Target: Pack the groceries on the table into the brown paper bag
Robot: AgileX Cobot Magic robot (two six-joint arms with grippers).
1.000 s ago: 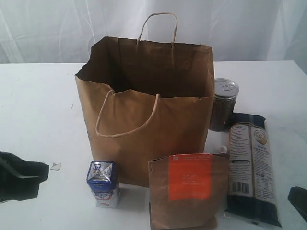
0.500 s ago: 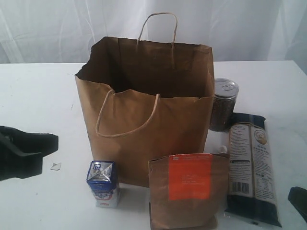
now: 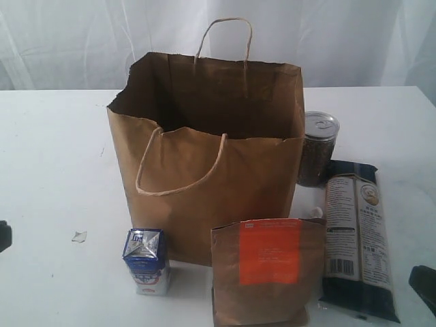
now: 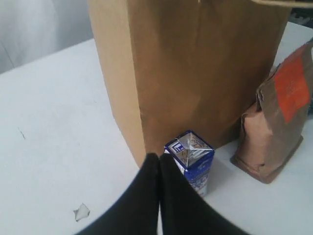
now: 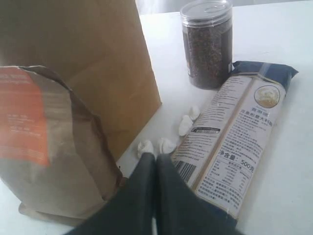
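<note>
The brown paper bag (image 3: 211, 163) stands open and upright mid-table. In front of it stand a small blue-white carton (image 3: 146, 262) and a brown pouch with an orange label (image 3: 267, 269). A long dark-blue noodle packet (image 3: 357, 235) lies flat to the right, with a dark jar with a silvery lid (image 3: 317, 148) behind it. My left gripper (image 4: 159, 157) is shut and empty, high above the table and well left of the carton (image 4: 191, 159). My right gripper (image 5: 156, 157) is shut and empty, above the table to the right of the noodle packet (image 5: 234, 142).
A torn paper scrap (image 3: 80, 236) lies on the white table (image 3: 54, 136) left of the carton. Several small white crumpled bits (image 5: 188, 120) sit between bag and noodle packet. Only dark slivers of the left arm (image 3: 3, 236) and the right arm (image 3: 424, 285) show at the exterior view's edges.
The left arm reached right toward the carton, then drew back left until only a sliver shows at the exterior view's edge. The right arm and the groceries have not moved.
</note>
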